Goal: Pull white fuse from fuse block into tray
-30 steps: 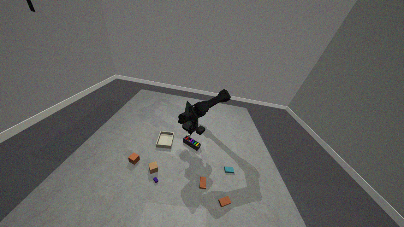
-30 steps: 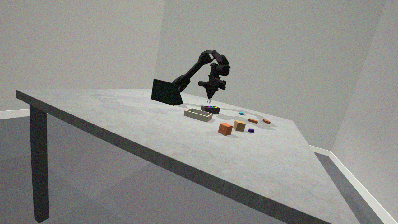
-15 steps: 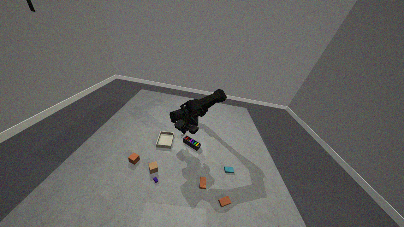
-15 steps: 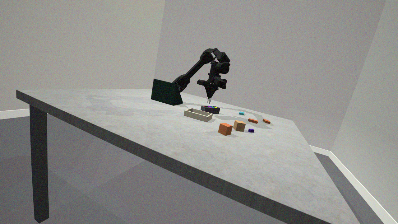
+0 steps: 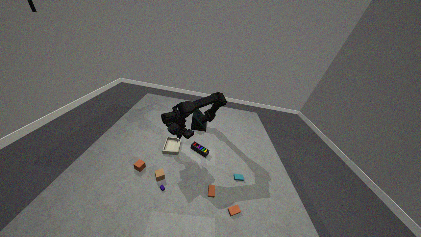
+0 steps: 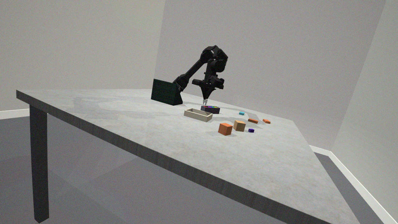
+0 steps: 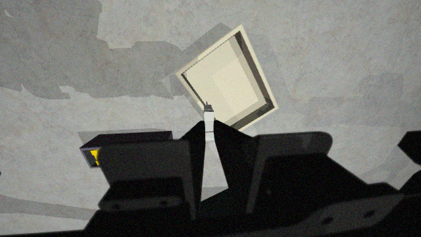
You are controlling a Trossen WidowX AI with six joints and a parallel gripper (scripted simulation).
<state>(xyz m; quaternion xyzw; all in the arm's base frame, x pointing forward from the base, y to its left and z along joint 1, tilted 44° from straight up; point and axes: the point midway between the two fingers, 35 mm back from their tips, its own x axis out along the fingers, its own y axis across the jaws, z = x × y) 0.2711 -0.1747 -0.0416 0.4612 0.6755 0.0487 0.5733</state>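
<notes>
One arm [image 6: 194, 68] reaches over the table [image 6: 155, 130], gripper [image 7: 209, 131] pointing down, raised off the surface. Tray [image 7: 227, 78] sits ahead of the fingertips in the wrist view, its near rim right at the tip line. Fuse block [image 5: 199, 149] is off to the gripper's side, well clear; only its yellow end shows at the wrist view's left. Gripper is clamped on the white fuse [image 7: 208, 122], which sticks out past the tips, above the tray's near edge.

You're in a bare test room: plain grey walls, white skirting [image 5: 59, 109], one grey table [image 6: 172, 144] with scattered blocks [image 6: 225, 128].
</notes>
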